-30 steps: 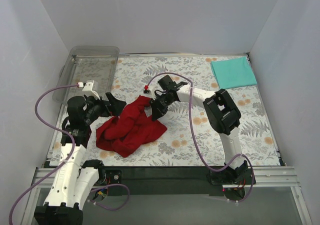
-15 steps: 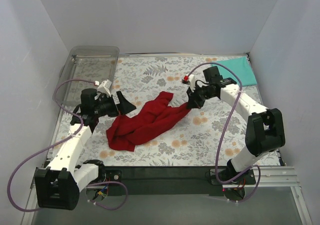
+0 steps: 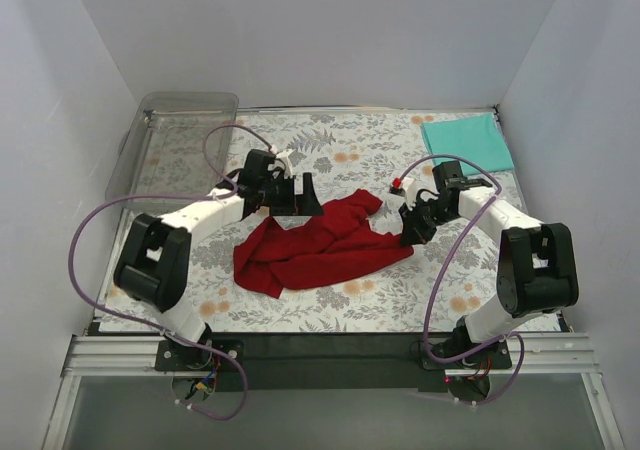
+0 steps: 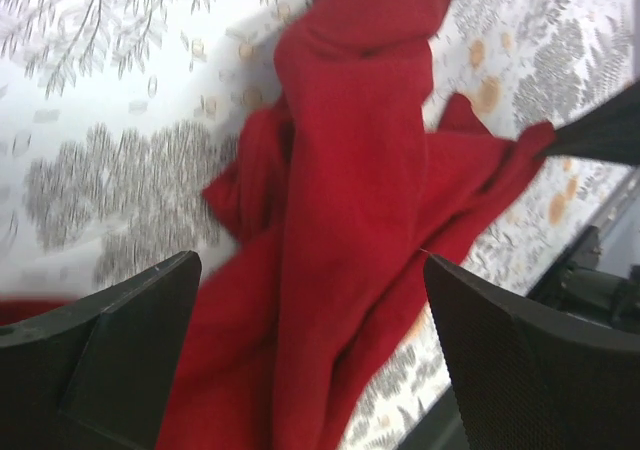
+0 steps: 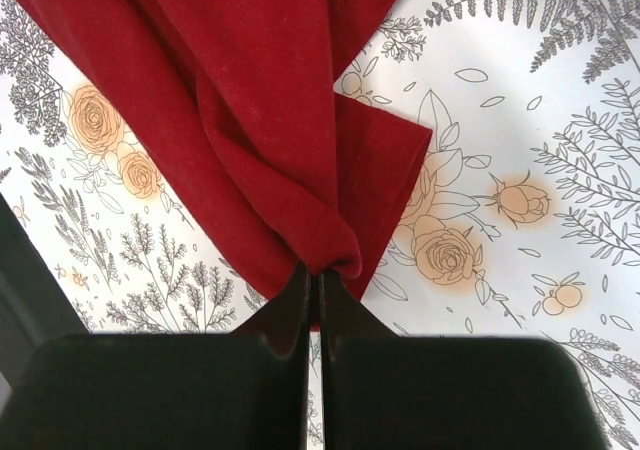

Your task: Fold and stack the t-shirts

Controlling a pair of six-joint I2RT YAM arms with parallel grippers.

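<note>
The dark red shirt (image 3: 320,245) lies crumpled and unfolded on the flowered worktop (image 3: 480,270), well apart from the teal shirt (image 3: 467,143), on that shirt's near-left side in the top view. The teal shirt is a flat folded rectangle in the far right corner. The red cloth is drawn out into a rumpled band whose long axis runs roughly left to right across the worktop. One end faces the teal shirt's side and the other points away from it.

At the end nearer the teal shirt, the right claw (image 3: 408,236) is clenched on a pinched fold of the red cloth's edge. Its wrist view shows the fingers pressed together with the fabric bunching out of them.

Toward the end away from the teal shirt, the left claw (image 3: 300,202) hangs above the far edge of the red cloth with its fingers spread wide, grasping nothing. In its wrist view the fabric lies directly below and between the fingers.

The left arm is therefore nearer the free end, and a straight drop would probably give it a hold near the middle of the cloth's far edge.

A clear tray (image 3: 185,105) sits in the far corner opposite the teal shirt.
</note>
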